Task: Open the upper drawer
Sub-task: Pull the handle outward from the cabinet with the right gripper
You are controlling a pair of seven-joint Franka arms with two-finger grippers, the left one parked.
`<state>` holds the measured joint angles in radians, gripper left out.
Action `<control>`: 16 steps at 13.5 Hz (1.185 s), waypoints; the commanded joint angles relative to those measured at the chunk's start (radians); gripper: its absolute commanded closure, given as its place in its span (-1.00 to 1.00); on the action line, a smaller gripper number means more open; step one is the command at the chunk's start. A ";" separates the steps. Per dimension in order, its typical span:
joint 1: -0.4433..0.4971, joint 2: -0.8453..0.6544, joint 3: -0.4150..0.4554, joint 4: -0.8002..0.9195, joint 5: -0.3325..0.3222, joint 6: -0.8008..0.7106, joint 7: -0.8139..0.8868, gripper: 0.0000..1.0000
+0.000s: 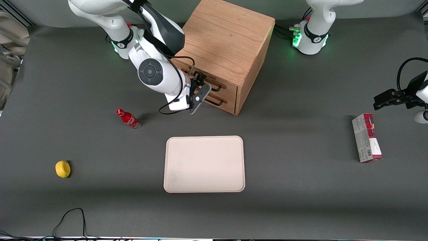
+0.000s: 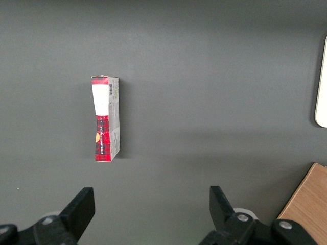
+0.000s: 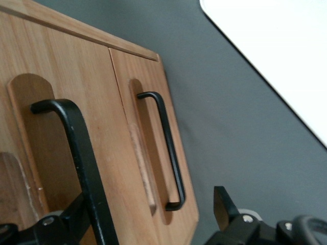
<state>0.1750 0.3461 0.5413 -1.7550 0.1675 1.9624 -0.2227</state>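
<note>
The oak cabinet [image 1: 227, 47] stands at the back of the table. Its upper drawer [image 1: 229, 86] has a light wood front and a thin black wire handle [image 1: 216, 88]; the front looks flush with the cabinet. My right gripper [image 1: 200, 87] is open, right in front of the drawer fronts. In the right wrist view the upper drawer's handle [image 3: 76, 153] runs between the open fingers [image 3: 223, 205], close to one of them, with the gripper [image 3: 148, 217] not closed on it. The bottom drawer's handle [image 3: 168, 153] lies farther off, untouched.
A cream tray [image 1: 204, 164] lies nearer the front camera than the cabinet and shows in the right wrist view [image 3: 286, 51]. A red bottle [image 1: 128, 118] and a yellow lemon [image 1: 63, 168] lie toward the working arm's end. A red and grey box [image 1: 366, 138] lies toward the parked arm's end.
</note>
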 commanded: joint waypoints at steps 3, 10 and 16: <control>-0.008 0.045 -0.070 0.115 -0.181 0.024 -0.014 -1.00; -0.008 0.114 -0.204 0.259 -0.183 0.023 -0.006 -1.00; -0.009 0.091 -0.258 0.366 -0.230 -0.107 0.009 -1.00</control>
<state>0.1563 0.4390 0.2927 -1.4682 -0.0291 1.9499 -0.2302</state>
